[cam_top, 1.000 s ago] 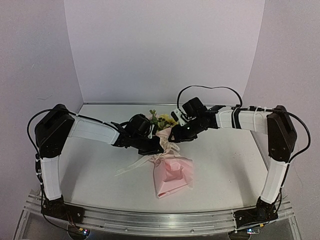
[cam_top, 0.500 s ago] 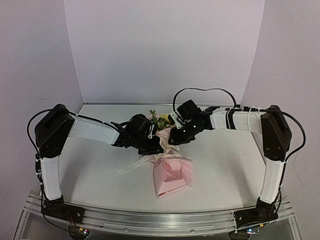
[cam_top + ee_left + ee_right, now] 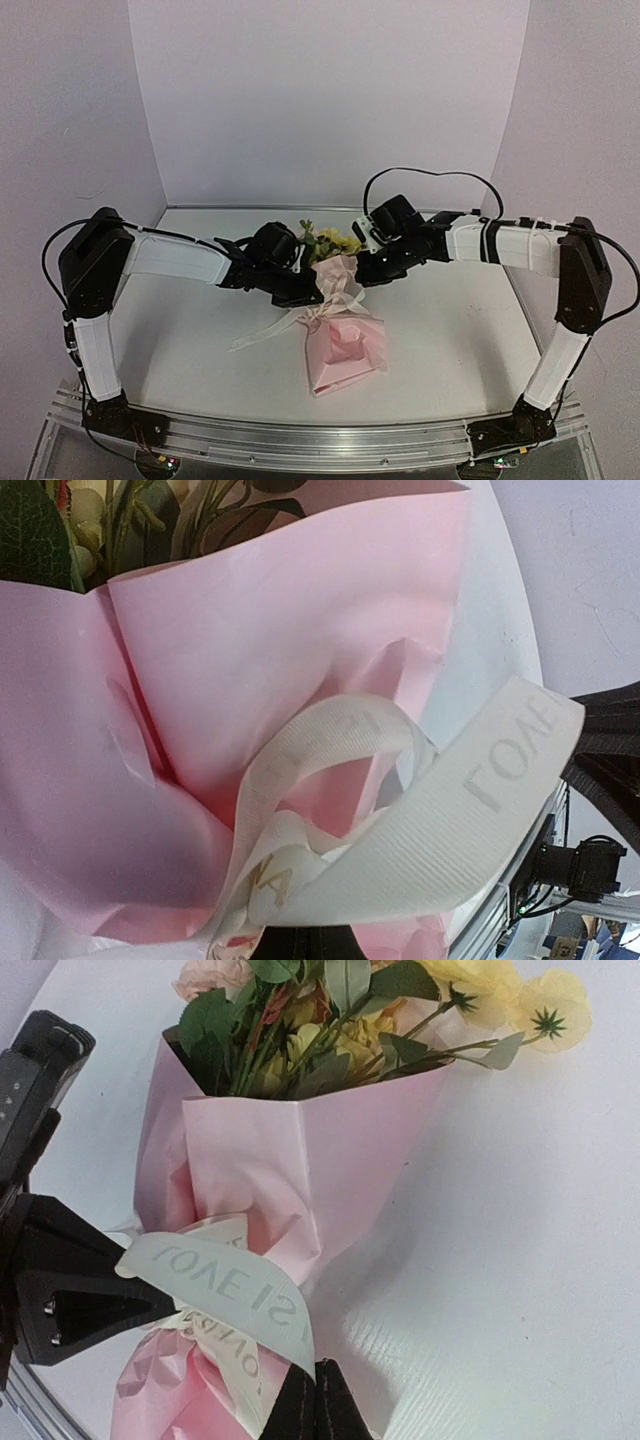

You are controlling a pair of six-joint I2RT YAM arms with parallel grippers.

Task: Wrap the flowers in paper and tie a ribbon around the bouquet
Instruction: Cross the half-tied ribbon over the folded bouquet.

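Bouquet (image 3: 345, 345) on white table (image 3: 200, 310), midway between two robot arms, seen from above. Lay flat, with flowers (image 3: 330, 243) pointing toward the back wall and the wide crumpled end of pink paper (image 3: 300, 1160) toward the arm bases. Showed yellow and pale pink blooms and green leaves poking out of the open paper mouth. Was pinched at the middle, where cream ribbon (image 3: 225, 1280) printed with grey lettering crossed the paper in loose, untidy loops. Trailed one ribbon tail across the table toward the left arm's side.

Left gripper (image 3: 312, 291) at the pinched waist, reaching in from the left. Clamped down on the ribbon, with dark fingertips barely visible at the bottom of the left wrist view, where the loops converged.

Right gripper (image 3: 316, 1405) at the same waist, reaching in from the right. Closed tight, with a lettered strip of ribbon running down into the meeting tips in the right wrist view. Stood close across the neck of the bouquet from the other claw, just beside the paper; could not be told from above whether touching it.
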